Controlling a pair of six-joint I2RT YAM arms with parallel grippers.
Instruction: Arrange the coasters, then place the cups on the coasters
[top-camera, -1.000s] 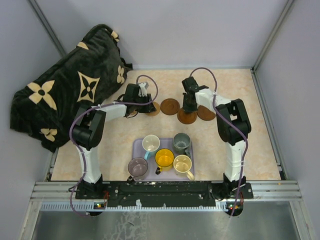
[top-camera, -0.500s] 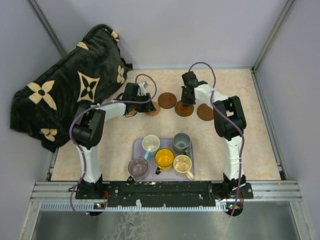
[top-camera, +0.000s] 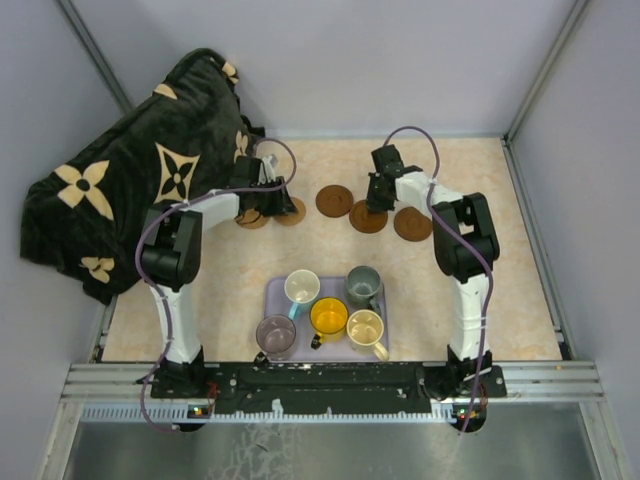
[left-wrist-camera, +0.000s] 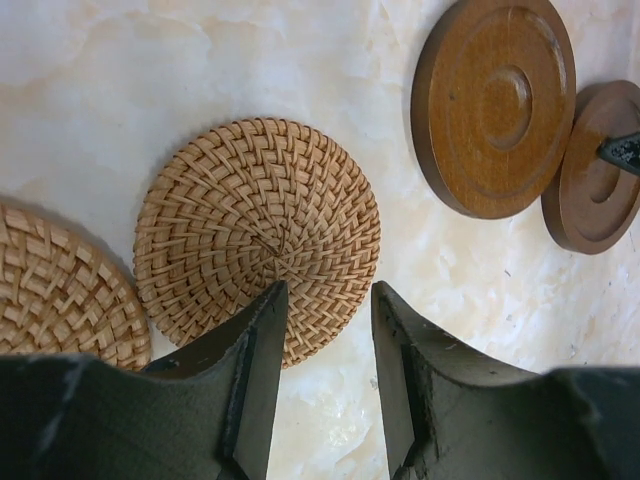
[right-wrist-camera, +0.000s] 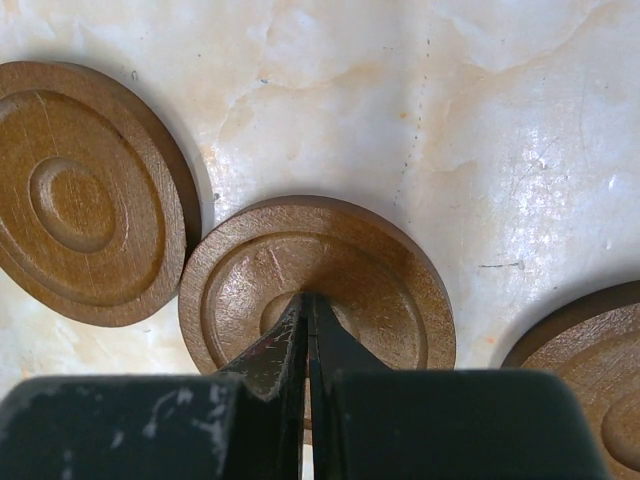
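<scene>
Coaster of brown wood (right-wrist-camera: 385, 265) lies under the right gripper (right-wrist-camera: 305, 298), fingers clenched together. Left gripper (left-wrist-camera: 328, 292), fingers parted and empty, hovers over a woven coaster (left-wrist-camera: 255, 225).

Left, two tan coasters (left-wrist-camera: 258, 255) are showing a woven basket pattern; right, three brown coasters (right-wrist-camera: 380, 290) are showing concentric ring grooves.

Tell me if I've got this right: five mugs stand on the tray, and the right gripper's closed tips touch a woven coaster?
Not quite. The right wrist view shows the closed right gripper on a brown wooden coaster; the woven coasters lie by the left gripper. The five mugs do stand on the tray.
</scene>
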